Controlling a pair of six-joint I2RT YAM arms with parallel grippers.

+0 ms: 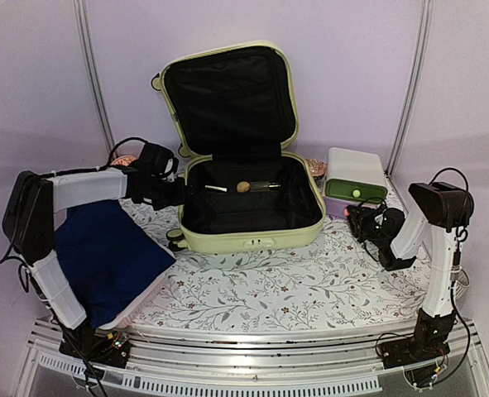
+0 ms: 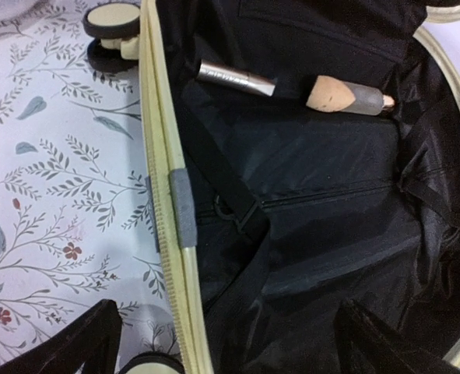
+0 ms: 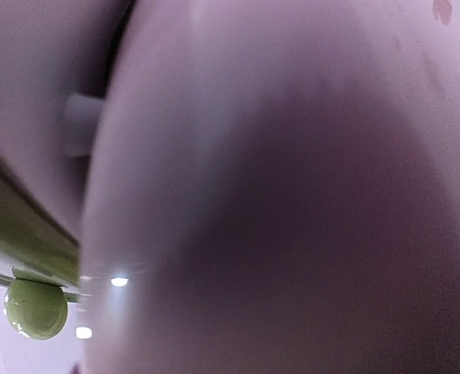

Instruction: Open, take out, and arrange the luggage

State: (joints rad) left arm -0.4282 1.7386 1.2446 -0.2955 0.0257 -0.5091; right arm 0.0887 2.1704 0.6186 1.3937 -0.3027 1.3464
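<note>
The luggage [image 1: 252, 223], a pale yellow-green hard-shell suitcase, lies open in the middle of the table with its lid [image 1: 227, 95] standing upright. A makeup brush [image 1: 244, 187] with a tan head and a silver tube [image 2: 233, 76] rest on the black lining at the back. My left gripper [image 1: 180, 192] is open over the suitcase's left rim [image 2: 171, 234], one finger [image 2: 82, 343] outside above the tablecloth, the other [image 2: 385, 343] inside. Nothing is between them. My right gripper [image 1: 361, 220] is close against the small box; its wrist view shows a blurred purple surface and the box's green drawer edge and knob, and its fingers are hidden.
A small white box [image 1: 356, 169] with a green drawer and round green knob [image 3: 35, 308] stands right of the suitcase. A dark blue cloth [image 1: 103, 248] lies at front left. Small pinkish items sit left of the box [image 1: 317, 168] and behind the left arm [image 1: 127, 161]. A suitcase wheel [image 2: 111, 19] sticks out.
</note>
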